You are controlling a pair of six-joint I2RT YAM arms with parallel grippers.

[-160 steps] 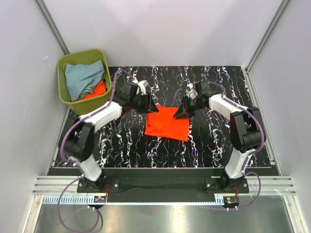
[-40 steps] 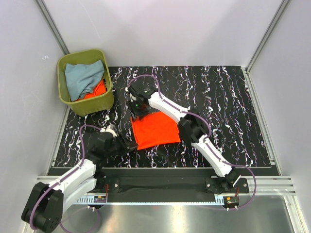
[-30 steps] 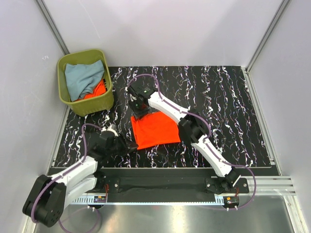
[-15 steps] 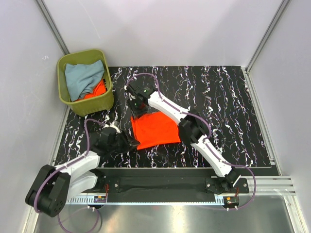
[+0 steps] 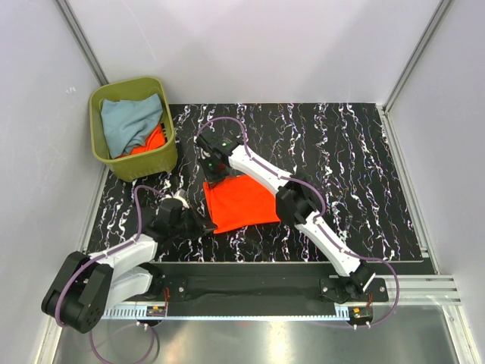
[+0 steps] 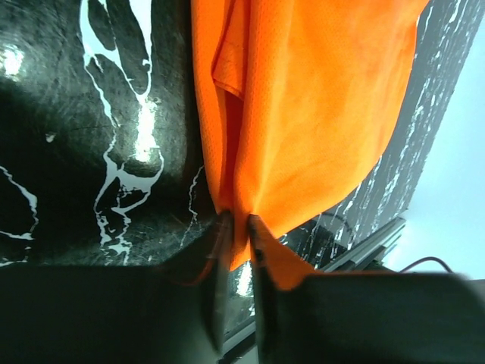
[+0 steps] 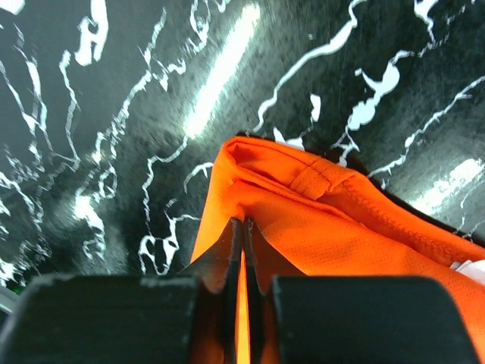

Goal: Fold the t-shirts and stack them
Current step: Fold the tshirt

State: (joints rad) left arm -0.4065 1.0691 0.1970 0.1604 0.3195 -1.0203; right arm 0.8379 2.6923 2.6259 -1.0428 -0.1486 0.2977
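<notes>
Orange t-shirt [image 5: 242,203], near-left corner pinched tight by the left hand [image 6: 236,221], far-left corner by the right hand [image 7: 239,224].

The left arm [image 5: 125,254] lies low at lower left; the right arm [image 5: 330,243] reaches diagonally up-left. Left gripper [image 5: 203,226] and right gripper [image 5: 215,176] each pinch the orange t-shirt [image 5: 242,203].

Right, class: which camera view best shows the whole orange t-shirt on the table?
Top external: the orange t-shirt shows mostly, its far-right part hidden by the right arm, the rest of its folded outline clear. The left wrist and right wrist views each show only a close-up edge of it, pinched.
</notes>
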